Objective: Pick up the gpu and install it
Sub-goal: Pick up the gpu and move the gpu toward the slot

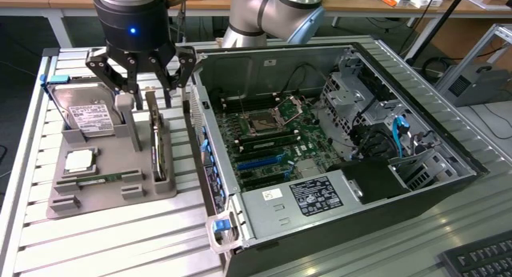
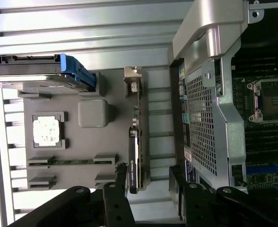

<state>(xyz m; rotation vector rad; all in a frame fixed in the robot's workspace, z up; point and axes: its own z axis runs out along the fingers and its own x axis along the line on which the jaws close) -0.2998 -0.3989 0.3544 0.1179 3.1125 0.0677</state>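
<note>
Here we are at the upper left of the exterior view, and the claw (image 1: 148, 99) hangs over the grey holder (image 1: 108, 196) on the slatted bench (image 1: 120, 241). Its fingers (image 1: 126, 102) are spread wide apart and gripping nothing. Right below it is the gpu (image 1: 158, 142), standing on its long edge in a slot along the holder's side nearest the computer case (image 1: 448, 187). The claw's fingers sit one to each side of the card's far end, not closed on it.

From the wrist view, the gpu (image 2: 135, 142) shows edge-on as a thin dark strip. Its silver bracket is at the end away from the claw (image 2: 146, 189), and the black fingers (image 2: 115, 191) straddle its near end.

Elsewhere in the holder, a hard drive (image 1: 88, 118) leans upright in the far corner. A square processor chip (image 1: 78, 161) lies flat in its pocket, with a slim RAM stick (image 1: 100, 179) just beside it.

The case lies open at centre frame, its motherboard (image 1: 272, 133) exposed. The power supply (image 1: 308, 196) shows at the lower middle.
</note>
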